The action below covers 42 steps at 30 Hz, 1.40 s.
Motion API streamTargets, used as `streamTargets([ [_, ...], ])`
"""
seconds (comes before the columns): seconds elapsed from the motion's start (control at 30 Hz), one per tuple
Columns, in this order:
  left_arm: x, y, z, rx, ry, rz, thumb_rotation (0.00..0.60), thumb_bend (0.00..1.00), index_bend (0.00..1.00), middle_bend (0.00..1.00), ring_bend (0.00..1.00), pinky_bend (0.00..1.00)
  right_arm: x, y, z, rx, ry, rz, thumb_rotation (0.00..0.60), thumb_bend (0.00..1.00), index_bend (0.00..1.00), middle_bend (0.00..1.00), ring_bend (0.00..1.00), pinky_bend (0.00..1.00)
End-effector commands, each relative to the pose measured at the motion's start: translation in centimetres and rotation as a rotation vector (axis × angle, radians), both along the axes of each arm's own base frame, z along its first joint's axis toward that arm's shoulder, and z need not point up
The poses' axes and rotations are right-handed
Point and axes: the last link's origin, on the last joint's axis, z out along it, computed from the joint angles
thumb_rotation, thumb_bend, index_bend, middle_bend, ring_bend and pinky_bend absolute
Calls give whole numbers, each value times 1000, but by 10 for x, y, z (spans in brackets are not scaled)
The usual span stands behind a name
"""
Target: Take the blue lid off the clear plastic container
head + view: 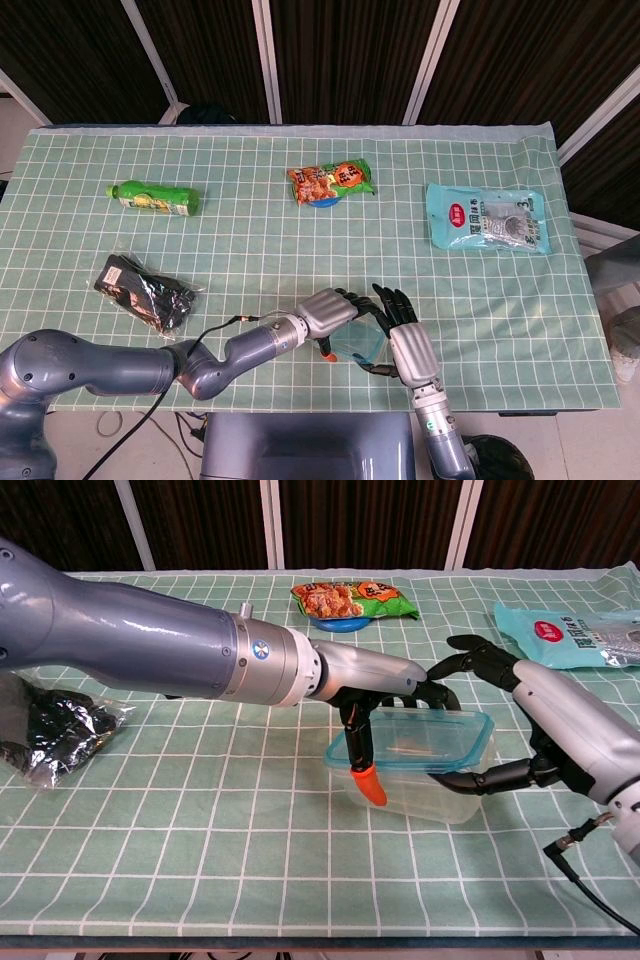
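Peeling is the step in hand: the blue lid (412,742) sits tilted on the clear container (415,790), its near-left corner looking raised off the rim while the right end has shifted left off the rim. The box is at the near edge of the table (250,240), centre-right, between both hands.

Left hand (385,695) is clamped on the lid: fingers hooked over the far rim, an orange-tipped finger (368,783) pressing down the near-left side. Right hand (510,715) cups the container w/ fingers apart, one finger (478,777) laid along the near wall under the lid's edge, others arched over the far right corner. It braces the box; whether it truly grips is hard to tell.

To do this well, imo:
- Keep the right hand as the anchor, low on the body, not on the lid rim, or it fights the pull.
- Lift w/ the left from the loosened corner and roll the lid up toward the right, so any seal left opens progressively.
- Pull up, not sideways; the box is light and prob. slides on the green cloth.
- Clear walls look thin, so squeeze gently to avoid bowing the rim and re-locking the lid.

Other items (snack bag (330,183), green bottle (155,197), black pouch (145,292), blue packet (487,218)) are well apart, no obstruction.
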Motion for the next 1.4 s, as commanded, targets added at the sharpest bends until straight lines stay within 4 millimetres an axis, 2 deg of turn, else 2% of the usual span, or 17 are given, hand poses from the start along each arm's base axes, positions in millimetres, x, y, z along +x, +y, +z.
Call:
streamTargets([
  [0.03, 0, 1, 2, 4, -1, 2, 600, 0, 23, 32, 83, 216, 1, 0, -1, 5, -9, -11, 600, 431, 670, 73, 0, 0],
  [0.57, -1, 10, 10, 31, -16, 16, 600, 0, 3, 11, 76, 193, 2, 3, -2, 10, -33, -39, 600, 439, 700, 82, 0, 0],
  [0.7, -1, 14, 13, 82, -7, -42, 600, 0, 0, 1, 9, 102, 2, 2, -1, 8, -31, -41, 600, 440, 700, 83, 0, 0],
  [0.83, -3, 14, 13, 93, 12, -64, 600, 0, 0, 0, 0, 53, 1, 3, -1, 12, -29, -40, 600, 440, 700, 82, 0, 0],
  [1.23, -3, 9, 14, 74, 18, -51, 600, 0, 0, 0, 0, 50, 1, 4, -3, 14, -33, -48, 600, 440, 700, 85, 0, 0],
  [1.4, -4, 8, 22, 94, -3, -54, 600, 0, 0, 0, 0, 50, 3, 1, -1, 3, -37, -47, 600, 440, 700, 88, 0, 0],
])
